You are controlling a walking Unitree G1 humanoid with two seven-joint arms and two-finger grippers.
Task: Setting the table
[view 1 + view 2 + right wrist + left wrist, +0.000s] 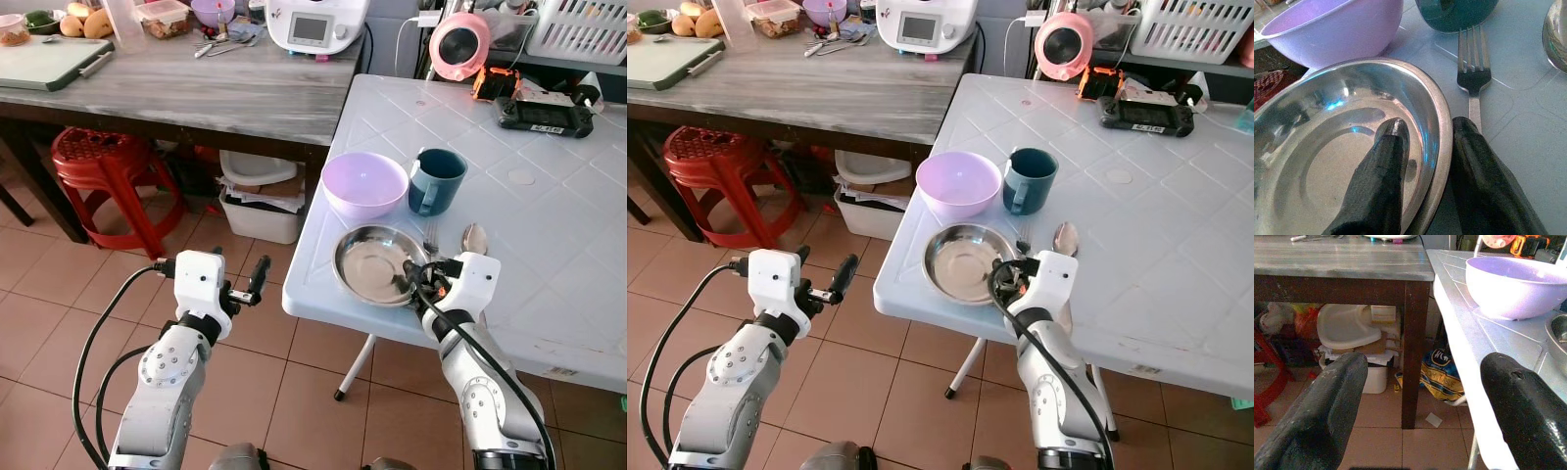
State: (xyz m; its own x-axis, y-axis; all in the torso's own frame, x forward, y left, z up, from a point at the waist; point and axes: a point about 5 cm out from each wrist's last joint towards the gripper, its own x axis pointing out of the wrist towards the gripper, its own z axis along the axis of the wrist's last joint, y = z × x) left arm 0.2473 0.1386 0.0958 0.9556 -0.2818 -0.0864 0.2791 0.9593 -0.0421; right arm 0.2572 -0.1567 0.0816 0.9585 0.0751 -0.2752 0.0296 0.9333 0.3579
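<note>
Straddling the right-hand rim of the steel plate point(1352, 147), our right gripper point(1422, 166) has one black finger inside the dish and the other outside on the table, jaws narrowly parted around the rim; whether the pads are actually pressing the metal we cannot tell, so we call it closed down on the plate edge but not certainly clamped. That plate sits at the near left corner of the white table point(549, 225), with the lilac bowl point(364, 184) just beyond it and the dark teal mug point(436, 180) to the right of the bowl. A fork point(1473, 73) lies just right of the plate, its long axis running near to far with the tines pointing at the mug, and the outer finger rests almost on its handle; a spoon point(474, 238) lies parallel, further right. So the thing in hand lies directly under and left of the right gripper, and any slide or lift of the plate turns on that rim grip, with the fork close enough to be nudged. Our left gripper point(245, 287) hangs off the table's near left edge over the tiled floor point(59, 294), fingers wide apart and holding nothing, pointed toward the table edge and the bowl.
</note>
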